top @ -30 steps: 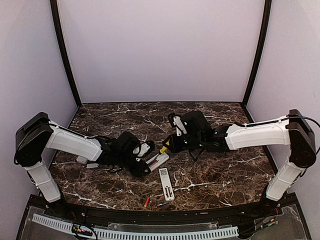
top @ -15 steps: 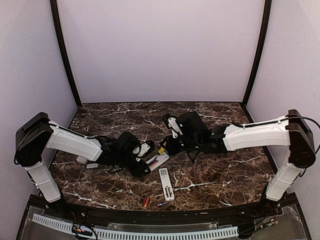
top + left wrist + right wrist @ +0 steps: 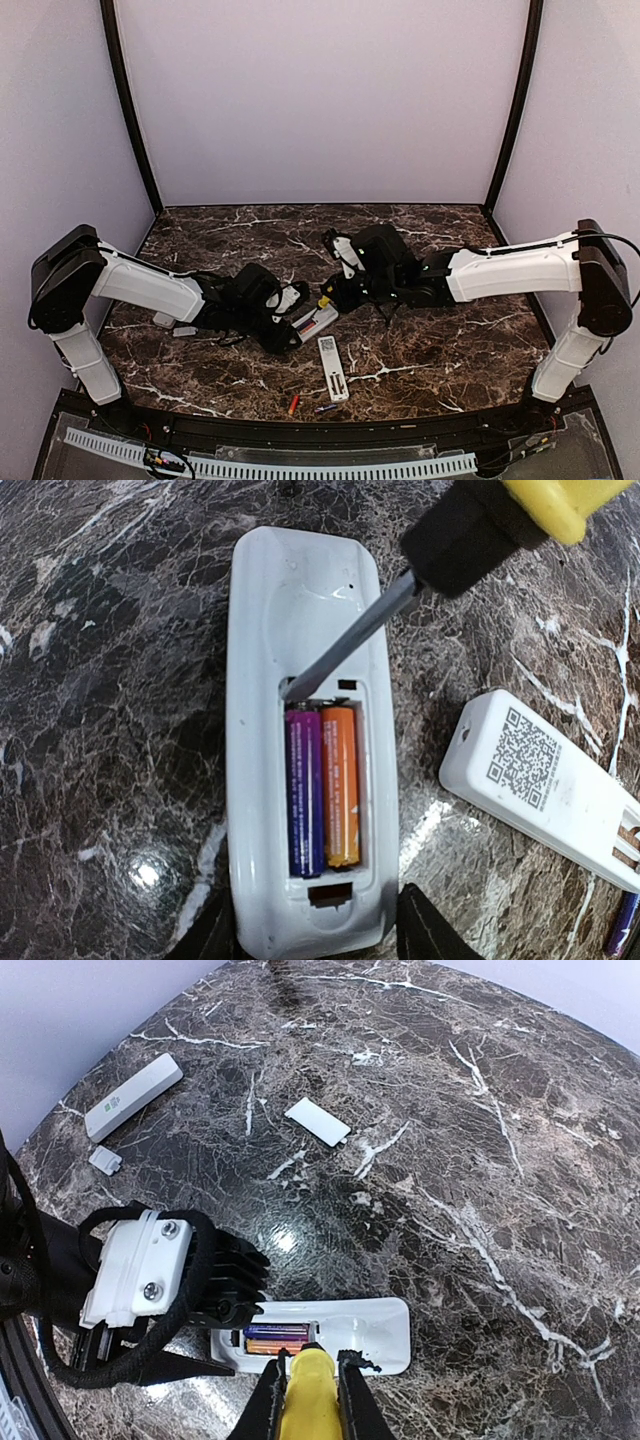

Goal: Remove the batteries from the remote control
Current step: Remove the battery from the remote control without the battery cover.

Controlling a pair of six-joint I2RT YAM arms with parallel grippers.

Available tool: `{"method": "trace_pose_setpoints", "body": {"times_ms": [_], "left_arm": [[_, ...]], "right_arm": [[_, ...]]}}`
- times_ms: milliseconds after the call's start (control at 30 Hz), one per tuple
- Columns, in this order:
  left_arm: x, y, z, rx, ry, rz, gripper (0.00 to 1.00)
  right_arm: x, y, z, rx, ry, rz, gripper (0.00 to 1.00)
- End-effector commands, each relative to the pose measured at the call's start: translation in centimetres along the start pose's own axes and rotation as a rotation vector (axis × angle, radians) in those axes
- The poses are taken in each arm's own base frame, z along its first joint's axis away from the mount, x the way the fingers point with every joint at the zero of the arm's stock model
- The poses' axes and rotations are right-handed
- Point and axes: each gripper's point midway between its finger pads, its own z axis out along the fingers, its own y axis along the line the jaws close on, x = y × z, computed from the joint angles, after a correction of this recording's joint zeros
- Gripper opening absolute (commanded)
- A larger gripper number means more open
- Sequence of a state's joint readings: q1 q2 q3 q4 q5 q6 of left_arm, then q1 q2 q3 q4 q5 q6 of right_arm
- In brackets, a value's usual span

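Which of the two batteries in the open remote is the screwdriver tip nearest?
The purple cylindrical battery: the grey metal screwdriver blade ends at its top, while the orange battery lies beside it.

White-shelled arms (image 3: 140, 283), black joints, looped black cables (image 3: 197, 1265), black-fingered left claw (image 3: 315, 932).

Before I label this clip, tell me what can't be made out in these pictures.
Left wrist: the left claw holding the remote is mostly cut off by the bottom edge.
Right wrist: the screwdriver tip is hidden behind its own handle.
Top external: the loose batteries are too small to identify.
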State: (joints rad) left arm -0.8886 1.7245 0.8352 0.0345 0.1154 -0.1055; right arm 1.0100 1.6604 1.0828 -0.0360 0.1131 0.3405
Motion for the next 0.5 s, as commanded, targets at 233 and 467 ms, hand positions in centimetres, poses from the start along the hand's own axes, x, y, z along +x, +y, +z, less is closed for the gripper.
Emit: {"method": "trace_pose_setpoints", "body": {"times_ms": [233,467], "left_arm": [[4.6,-0.6,1.3,0.025,0.156,0.016,0.27],[4.6,-0.6,1.4,0.025,0.157,0.017,0.27]], "right_arm": [[1.7,-0.5,0.4,0.033,0.079,-0.04,0.0],[2.2,-0.1,0.4,0.009,0.101,-0.032,0.0]]}}
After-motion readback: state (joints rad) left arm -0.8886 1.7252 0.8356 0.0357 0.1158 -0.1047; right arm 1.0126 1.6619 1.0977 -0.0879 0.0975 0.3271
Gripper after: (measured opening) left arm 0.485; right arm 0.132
